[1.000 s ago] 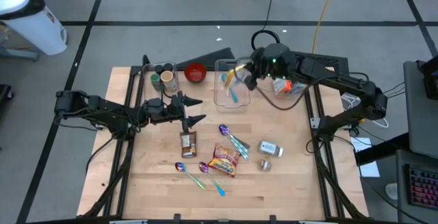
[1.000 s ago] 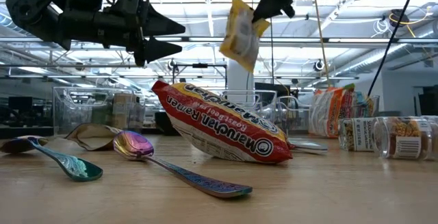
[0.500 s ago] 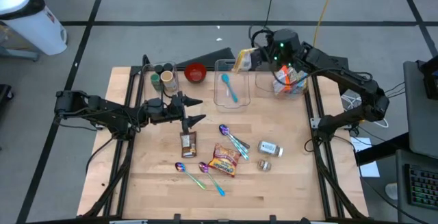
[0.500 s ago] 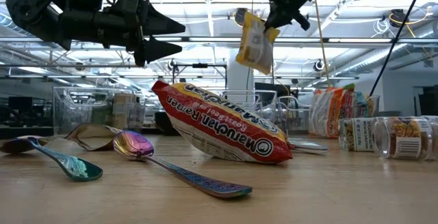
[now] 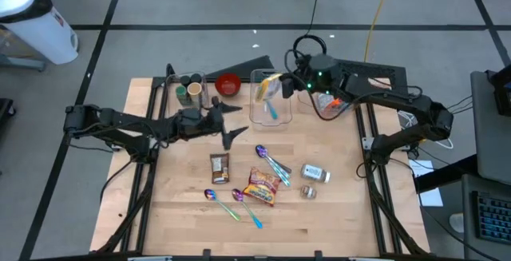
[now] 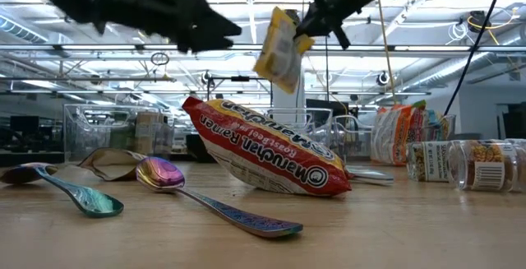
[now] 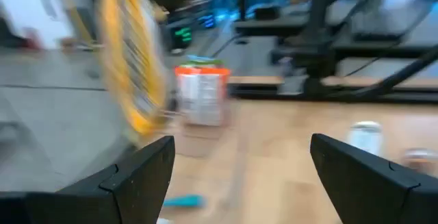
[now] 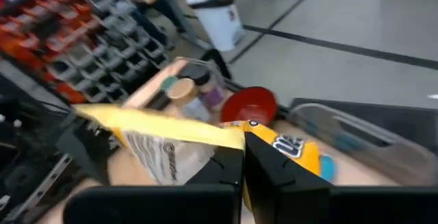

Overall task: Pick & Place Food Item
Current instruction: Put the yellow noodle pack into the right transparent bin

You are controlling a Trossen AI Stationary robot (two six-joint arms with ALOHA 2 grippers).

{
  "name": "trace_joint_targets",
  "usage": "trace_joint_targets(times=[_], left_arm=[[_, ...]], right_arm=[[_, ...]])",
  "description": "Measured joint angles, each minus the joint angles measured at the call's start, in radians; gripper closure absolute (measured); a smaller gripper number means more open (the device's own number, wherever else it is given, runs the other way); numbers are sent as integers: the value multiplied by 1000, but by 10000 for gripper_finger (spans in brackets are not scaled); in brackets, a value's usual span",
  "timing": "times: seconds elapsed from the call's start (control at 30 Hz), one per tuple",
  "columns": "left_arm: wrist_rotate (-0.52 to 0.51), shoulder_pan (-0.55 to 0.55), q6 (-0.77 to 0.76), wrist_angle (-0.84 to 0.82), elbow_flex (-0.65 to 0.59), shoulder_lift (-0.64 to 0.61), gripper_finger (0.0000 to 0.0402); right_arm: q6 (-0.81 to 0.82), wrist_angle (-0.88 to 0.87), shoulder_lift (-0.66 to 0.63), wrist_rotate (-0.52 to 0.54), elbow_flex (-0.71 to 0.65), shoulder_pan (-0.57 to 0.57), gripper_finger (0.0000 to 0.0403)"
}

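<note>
Yellow packet part hidden by right gripper, left wrist view blurred

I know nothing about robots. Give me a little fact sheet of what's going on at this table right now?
Right gripper: shut on yellow snack packet, held in the air over clear plastic bin
Left gripper: open, empty, above the wooden table
Inside bin: blue spoon
On table: red ramen packet, iridescent spoons, small jars

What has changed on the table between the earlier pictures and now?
The right tool, shut on the yellow food packet, swung it back over the clear plastic bin. The open left tool moved forward, toward the bin. The red ramen pack and spoons stayed.
</note>
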Motion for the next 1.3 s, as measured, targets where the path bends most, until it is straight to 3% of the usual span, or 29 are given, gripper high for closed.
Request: trace_joint_targets(times=[0.13,0.27,0.57,0.8,1.3], left_arm=[[-106,0,122,-168,146,12,53],[-115,1,205,-202,245,41,53],[-121,12,200,-232,407,199,53],[-199,36,145,-260,481,273,57],[-200,41,125,-272,486,265,200]], right_arm=[[49,152,0,-61,-89,28,403],[54,216,0,-76,-138,52,403],[0,273,0,-75,-156,79,403],[-24,279,0,-78,-156,87,403],[-58,273,0,-74,-156,82,403]])
